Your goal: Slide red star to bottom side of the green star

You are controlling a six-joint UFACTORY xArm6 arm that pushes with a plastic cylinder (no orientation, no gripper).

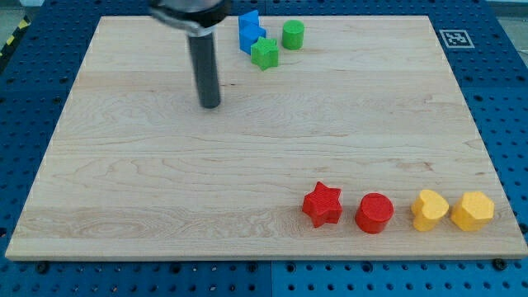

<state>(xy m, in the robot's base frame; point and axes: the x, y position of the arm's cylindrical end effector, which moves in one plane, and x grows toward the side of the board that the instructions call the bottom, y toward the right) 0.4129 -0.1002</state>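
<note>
Nothing is done yet: the red star point(322, 205) lies far at five o'clock from the green star point(265, 53). My tip point(210, 105), a bare rod holding nothing, stands at eight o'clock of the green star, touching no block.

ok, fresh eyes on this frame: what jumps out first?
The dark rod coming down from the view's top, my tip resting on bare wood left of and below the green star. That star huddles with a blue block and a green cylinder at the top. Along the bottom right runs a row: red star, red cylinder, two yellow blocks.
</note>
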